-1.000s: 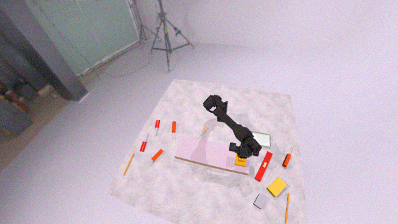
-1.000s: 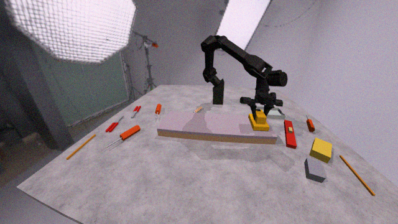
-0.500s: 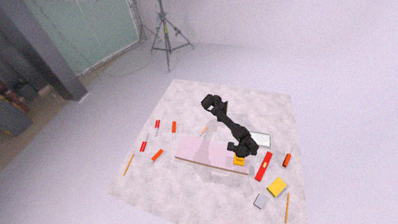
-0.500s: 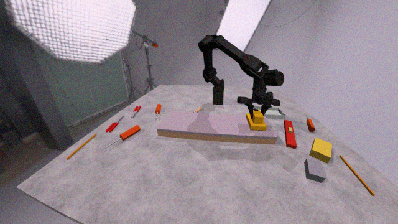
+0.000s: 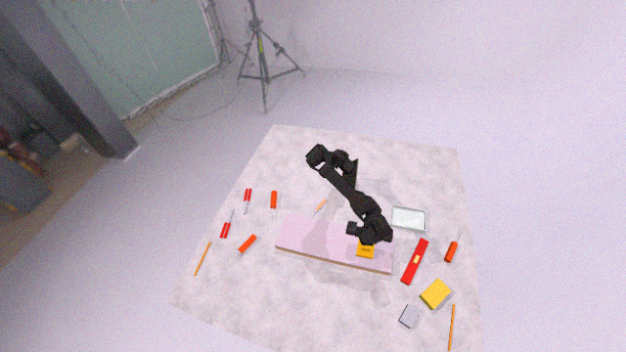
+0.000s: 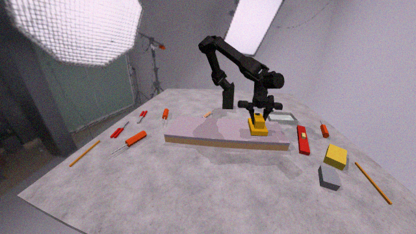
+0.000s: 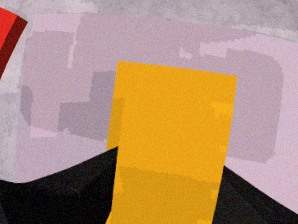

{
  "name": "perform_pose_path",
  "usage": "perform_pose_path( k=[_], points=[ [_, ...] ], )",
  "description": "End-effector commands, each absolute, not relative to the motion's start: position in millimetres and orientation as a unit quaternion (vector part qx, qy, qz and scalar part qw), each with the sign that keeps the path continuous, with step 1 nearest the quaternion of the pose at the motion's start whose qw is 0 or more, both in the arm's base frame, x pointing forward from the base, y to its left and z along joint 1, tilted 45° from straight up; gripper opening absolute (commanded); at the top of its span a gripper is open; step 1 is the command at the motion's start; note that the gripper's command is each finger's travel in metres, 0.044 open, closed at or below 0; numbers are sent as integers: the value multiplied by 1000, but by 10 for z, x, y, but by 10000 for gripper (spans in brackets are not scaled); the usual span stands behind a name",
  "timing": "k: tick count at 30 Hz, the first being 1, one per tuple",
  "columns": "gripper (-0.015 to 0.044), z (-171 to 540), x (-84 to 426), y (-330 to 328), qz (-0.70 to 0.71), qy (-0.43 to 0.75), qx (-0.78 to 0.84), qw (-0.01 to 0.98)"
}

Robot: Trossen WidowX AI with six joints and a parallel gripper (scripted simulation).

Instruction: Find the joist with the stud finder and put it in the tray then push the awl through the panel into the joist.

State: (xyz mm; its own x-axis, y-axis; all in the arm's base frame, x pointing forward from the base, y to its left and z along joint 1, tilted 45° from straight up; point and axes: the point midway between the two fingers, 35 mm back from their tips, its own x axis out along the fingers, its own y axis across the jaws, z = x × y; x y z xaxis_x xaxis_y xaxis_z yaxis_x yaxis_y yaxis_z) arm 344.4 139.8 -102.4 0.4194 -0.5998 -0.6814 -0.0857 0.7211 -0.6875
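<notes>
Yellow stud finder (image 5: 365,249) (image 6: 259,127) (image 7: 172,120) clamped in my gripper (image 5: 368,241) (image 6: 259,119) (image 7: 165,156), at the pink panel's (image 5: 313,240) (image 6: 208,130) (image 7: 252,107) three o'clock end; I'm judging we're scanning, so next, slide toward nine!

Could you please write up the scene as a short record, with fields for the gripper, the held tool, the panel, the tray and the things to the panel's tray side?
gripper: the gripper, closed on the stud finder
held tool: yellow stud finder, at the panel's top
panel: pink floor panel, no hole visible
tray: pale tray, stud finder not in it
tray side: red bar, yellow block, grey block
</notes>
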Motion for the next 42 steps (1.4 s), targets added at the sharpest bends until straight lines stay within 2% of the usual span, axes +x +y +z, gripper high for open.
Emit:
perform_pose_path(
  k=[1, 42],
  points=[
    [0, -915, 3467, 1269, -171, 511, -335, 773],
    [0, -34, 3573, 348, -173, 511, -338, 771]
  ],
)
